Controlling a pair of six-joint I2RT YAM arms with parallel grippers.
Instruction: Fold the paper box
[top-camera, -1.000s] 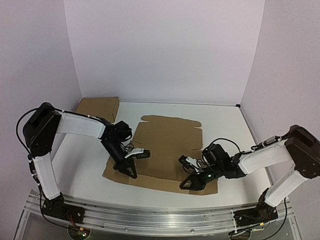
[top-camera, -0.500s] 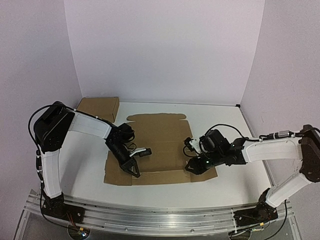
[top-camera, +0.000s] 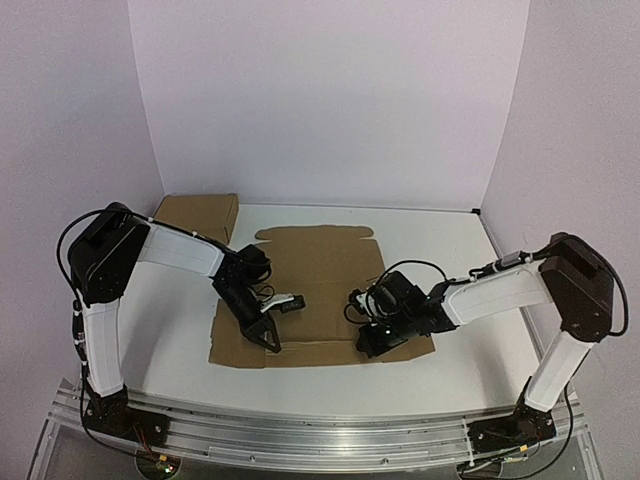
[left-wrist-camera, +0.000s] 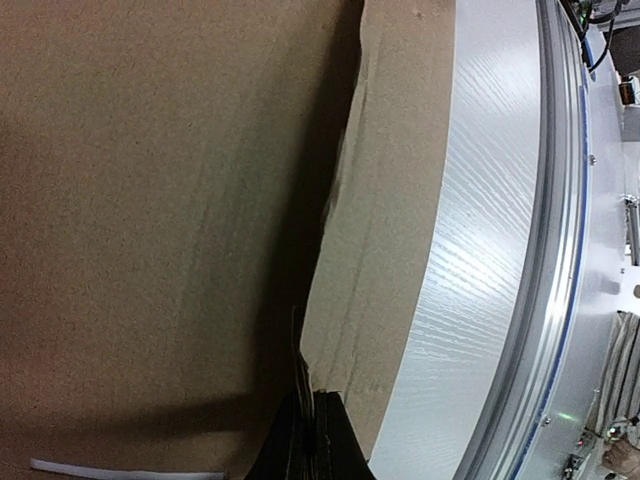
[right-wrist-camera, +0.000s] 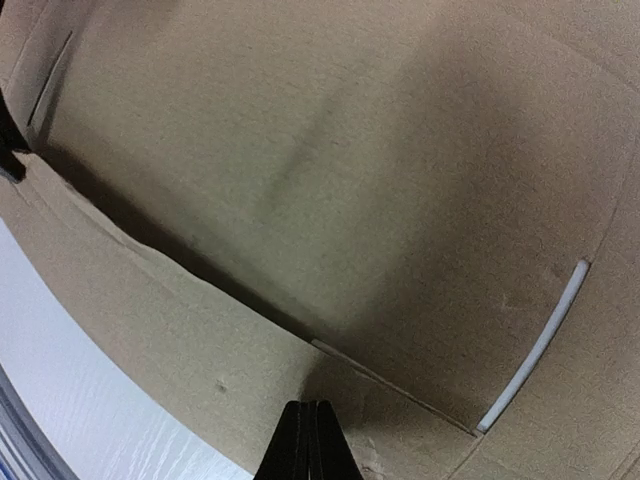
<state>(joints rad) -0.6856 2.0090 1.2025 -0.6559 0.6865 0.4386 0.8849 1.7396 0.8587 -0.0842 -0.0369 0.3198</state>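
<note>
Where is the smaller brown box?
Top view: the smaller brown box sits at the far-left corner of the table, just beyond the paper box.

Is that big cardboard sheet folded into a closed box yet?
No, the paper box is an open sheet lying mostly flat on the table.

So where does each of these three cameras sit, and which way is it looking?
Top external: fixed above and behind, looking down on the table; the left gripper and right gripper show, on the paper box.
Left wrist: on the left wrist, close over the box's near fold; its shut gripper tips show.
Right wrist: on the right wrist, same fold, shut tips.
Shared: all three show that fold.
</note>
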